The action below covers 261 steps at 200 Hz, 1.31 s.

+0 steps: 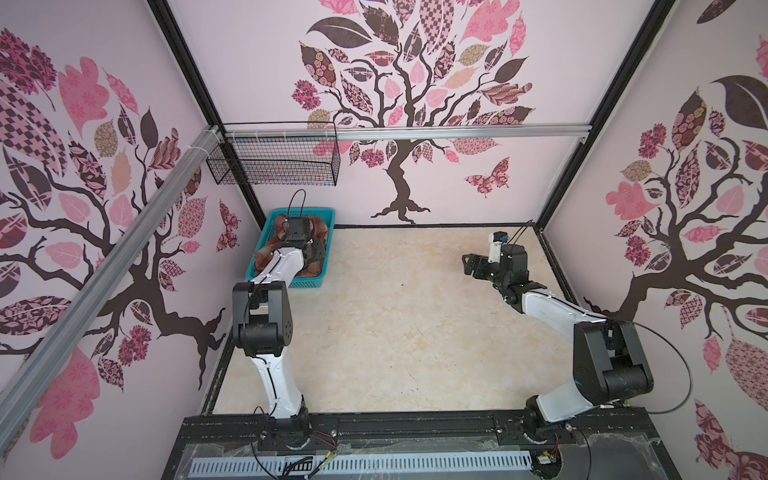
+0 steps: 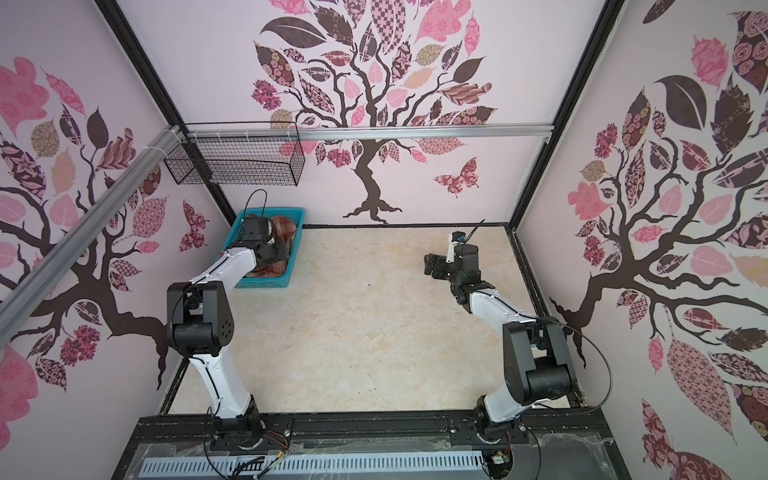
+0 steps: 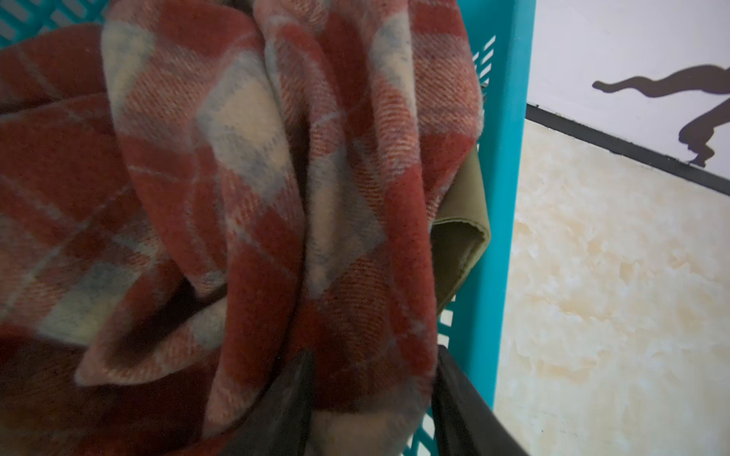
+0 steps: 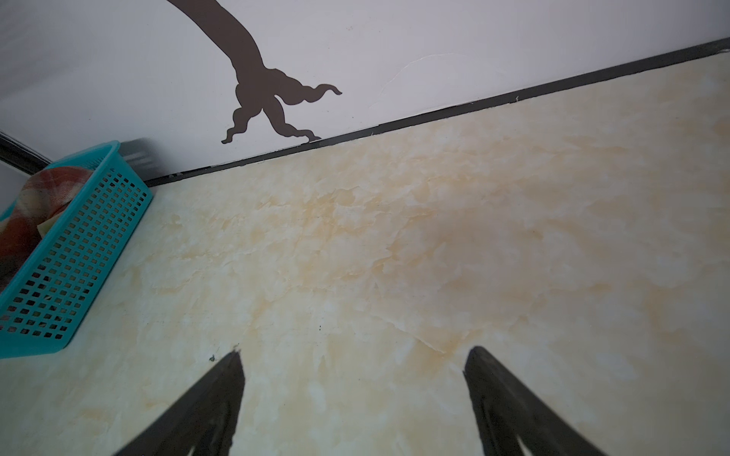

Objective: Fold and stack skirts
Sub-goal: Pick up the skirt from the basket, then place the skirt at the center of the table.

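The rust-red and cream plaid skirt (image 3: 237,177) lies bunched in the turquoise basket (image 3: 509,158) at the table's far left corner. It shows in both top views (image 1: 322,227) (image 2: 287,226). An edge of the olive-green skirt (image 3: 460,221) peeks out between the plaid and the basket wall. My left gripper (image 3: 375,355) reaches down into the basket, its two fingers pressed against either side of a thick plaid fold near the basket wall. Over bare table on the right, my right gripper (image 4: 355,351) hangs open and holds nothing.
A black wire basket (image 1: 274,162) hangs on the back rail above the turquoise basket (image 1: 307,283). Cream marble tabletop (image 1: 407,324) spreads between the two arms. Patterned walls close in the left, back and right sides.
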Available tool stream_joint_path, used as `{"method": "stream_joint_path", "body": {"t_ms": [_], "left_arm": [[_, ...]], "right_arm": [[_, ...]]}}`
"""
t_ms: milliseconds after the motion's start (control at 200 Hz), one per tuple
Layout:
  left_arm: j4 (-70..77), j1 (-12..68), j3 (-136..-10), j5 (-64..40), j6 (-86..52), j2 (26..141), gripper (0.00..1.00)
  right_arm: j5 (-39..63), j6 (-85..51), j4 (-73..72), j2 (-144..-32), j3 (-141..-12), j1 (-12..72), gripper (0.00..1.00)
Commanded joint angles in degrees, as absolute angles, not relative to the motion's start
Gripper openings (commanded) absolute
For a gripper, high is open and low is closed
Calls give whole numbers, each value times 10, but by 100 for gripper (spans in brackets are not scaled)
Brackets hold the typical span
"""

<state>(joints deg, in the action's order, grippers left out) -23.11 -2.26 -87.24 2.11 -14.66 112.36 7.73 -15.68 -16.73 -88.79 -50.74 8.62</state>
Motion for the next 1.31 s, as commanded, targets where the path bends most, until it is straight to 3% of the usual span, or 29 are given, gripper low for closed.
{"method": "stream_joint_path", "body": {"t_ms": [0,95,190,510,765,1301], "left_arm": [[-233,-25,-895,39,-134,1132,41],[-228,-25,-895,40,-127,1136,31],[-231,-25,-901,41,-124,1141,0],[-265,9,-905,79,-93,1002,0],[-364,79,-1015,102,-26,901,0],[-380,85,-1218,-261,-109,818,0]], "right_arm": [[84,-163,-156,-906,-531,91,90],[84,-160,-151,-905,-534,92,90],[83,-158,-149,-900,-534,92,90],[85,-152,-130,-863,-537,98,89],[89,-157,-120,-802,-523,99,88],[101,-157,-82,-683,-506,99,89]]}}
